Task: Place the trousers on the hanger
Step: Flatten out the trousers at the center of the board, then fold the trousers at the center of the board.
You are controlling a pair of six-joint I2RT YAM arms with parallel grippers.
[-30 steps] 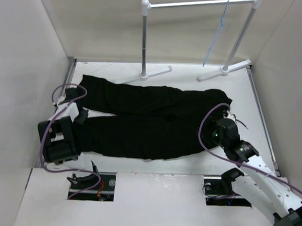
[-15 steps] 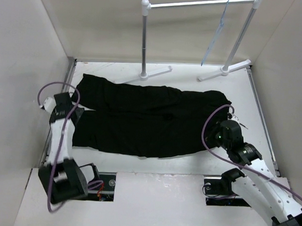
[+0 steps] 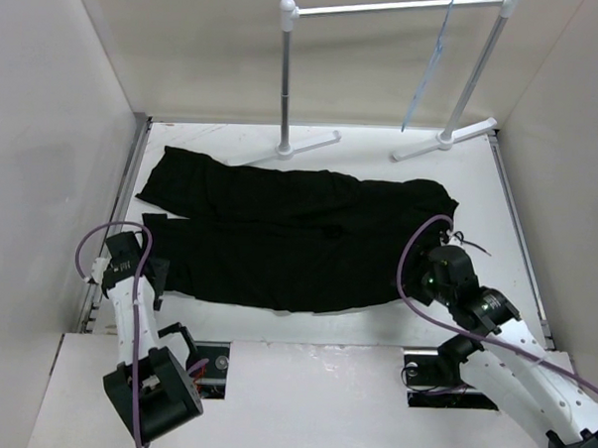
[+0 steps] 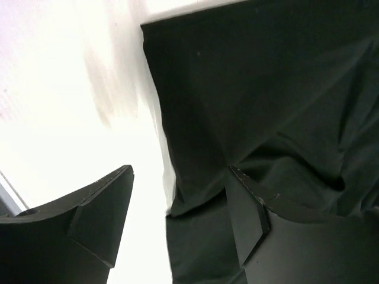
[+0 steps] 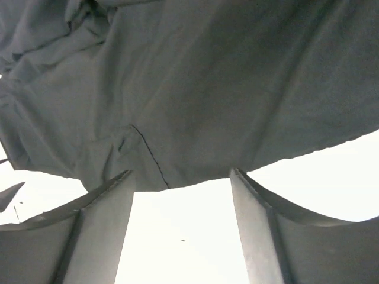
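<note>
1. The white table [image 3: 377, 153] carries everything, with walls on its left, far and right edges.
2. The trousers [image 3: 289, 229] lie flat across the middle of the table. The waist is toward the right edge and the two legs run side by side to the left edge.
3. A white rack [image 3: 286, 75] stands along the far edge, its feet just beyond the trousers.
4. The right gripper [image 5: 180, 173] sits low at the waist end, near the right edge. Its jaws stand wide apart with bare table between them, and the hem of the cloth lies just ahead of the fingertips. It holds nothing.
5. The left gripper [image 4: 180, 171] is at the near-left corner, by the cuff of the nearer leg. Its jaws are wide, one finger over black cloth, the other over bare table, and it grips nothing.
6. The hanger [image 3: 424, 86] hangs from the rack's rail near the right post, well apart from the trousers.
</note>
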